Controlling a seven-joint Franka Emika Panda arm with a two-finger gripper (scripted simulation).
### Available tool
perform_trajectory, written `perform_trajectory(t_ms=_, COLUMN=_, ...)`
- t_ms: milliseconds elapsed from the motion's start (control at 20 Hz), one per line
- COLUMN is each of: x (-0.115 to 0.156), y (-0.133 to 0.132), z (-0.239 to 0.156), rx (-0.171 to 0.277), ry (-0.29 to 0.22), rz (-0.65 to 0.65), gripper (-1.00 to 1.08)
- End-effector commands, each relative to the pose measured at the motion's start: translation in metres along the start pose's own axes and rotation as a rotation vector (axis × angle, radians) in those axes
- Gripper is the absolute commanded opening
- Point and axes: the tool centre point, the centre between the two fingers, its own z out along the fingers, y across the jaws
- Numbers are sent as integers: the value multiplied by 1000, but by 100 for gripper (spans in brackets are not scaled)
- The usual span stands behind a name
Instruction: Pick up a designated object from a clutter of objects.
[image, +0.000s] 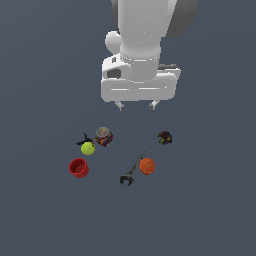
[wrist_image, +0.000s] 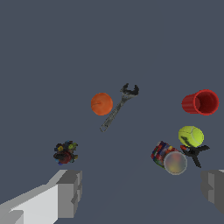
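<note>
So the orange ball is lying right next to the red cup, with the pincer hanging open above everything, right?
Not quite. The orange ball lies beside the dark wrench, well apart from the red cup, as the exterior view shows. The pincer does hang open above everything.

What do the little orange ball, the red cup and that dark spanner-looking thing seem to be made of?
These are simulator renders, so this goes by look only. The small plain orange sphere is matte with faint mottling, like fruit peel or rubber. The red cup lying on its side has an even colour and thin wall, suggesting plastic. The dark grey wrench-like tool has dull grey shading, probably metal, unpolished.
</note>
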Motion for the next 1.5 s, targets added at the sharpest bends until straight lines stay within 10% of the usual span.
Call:
perform_trajectory(t_ms=0, x=0, y=0, z=0, rx=0, ry=0, rz=0, gripper=100)
perform_trajectory(t_ms=850, x=12, y=14, z=3, rx=-15, ry=21, rz=-28, gripper=100)
perform_trajectory(t_ms=1450, x=44, y=-5, z=73, rx=-23, ry=9, rz=-151, gripper=100)
